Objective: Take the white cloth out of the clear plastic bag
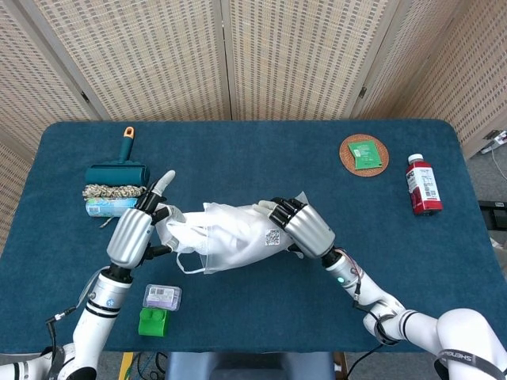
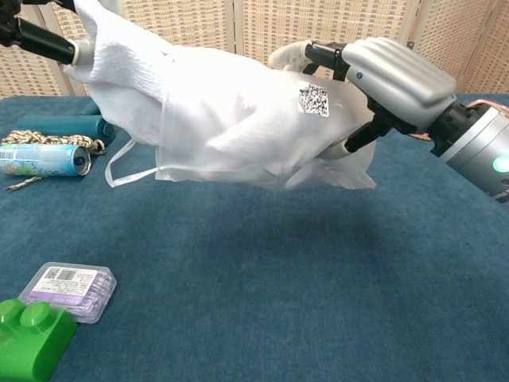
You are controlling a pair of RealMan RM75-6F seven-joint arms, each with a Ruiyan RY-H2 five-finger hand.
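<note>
Above the table's middle hangs the clear plastic bag (image 1: 261, 237) (image 2: 318, 135), which carries a small QR label. My right hand (image 1: 305, 226) (image 2: 394, 79) grips its right end. The white cloth (image 1: 186, 229) (image 2: 127, 79) sticks out of the bag's left side, stretched toward my left hand (image 1: 135, 235). That hand pinches the cloth's left end. In the chest view only the dark fingertips (image 2: 40, 33) of my left hand show, at the top left. A thin loop of the cloth droops below it. The rest of the cloth lies inside the bag.
At the left stand a teal lint roller (image 1: 117, 170), a rope bundle (image 1: 115, 190) and a can (image 1: 111, 207). A clear box (image 1: 162, 297) and a green brick (image 1: 153, 323) sit near the front edge. A coaster (image 1: 364, 152) and a red bottle (image 1: 423, 184) are at the right.
</note>
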